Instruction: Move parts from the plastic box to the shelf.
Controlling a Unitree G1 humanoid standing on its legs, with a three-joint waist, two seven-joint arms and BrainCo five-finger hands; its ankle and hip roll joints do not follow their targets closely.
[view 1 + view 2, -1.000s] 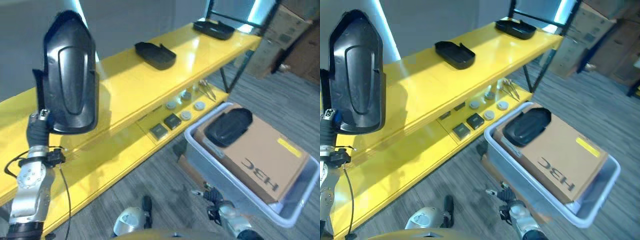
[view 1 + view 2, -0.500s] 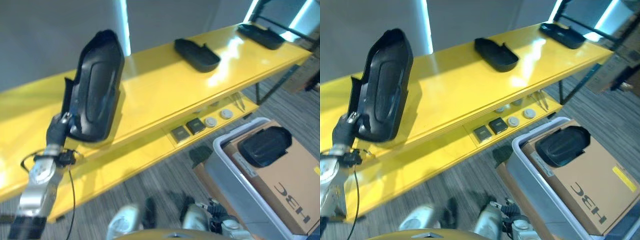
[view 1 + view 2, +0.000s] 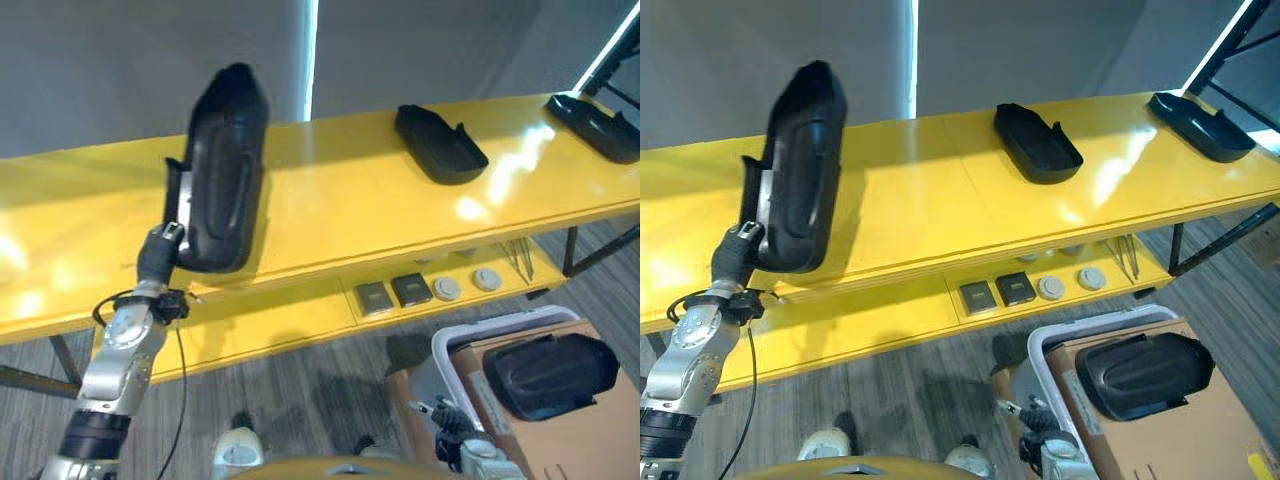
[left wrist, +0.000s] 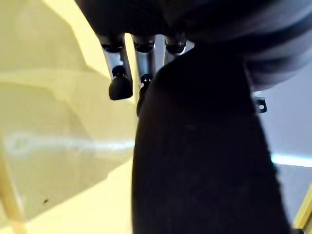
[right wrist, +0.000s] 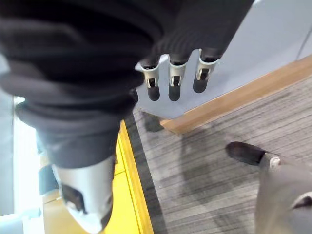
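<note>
Holding the black moulded cover [image 3: 222, 170] upright over the yellow shelf [image 3: 330, 200], my left hand [image 3: 157, 255] has its fingers [image 4: 120, 87] curled on the lower end. I judge placement is in hand: next, lay it flat beside the 2 covers [image 3: 438, 145] already there. Right hand [image 5: 175, 73] hangs idle, fingers relaxed. Another cover [image 3: 550, 375] waits in the plastic box [image 3: 450, 345].

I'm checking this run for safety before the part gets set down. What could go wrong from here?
The left hand grips the tall black part by its bottom end only, so it may tip or slip above the yellow shelf. Set down upright, it could topple off the front edge.
</note>
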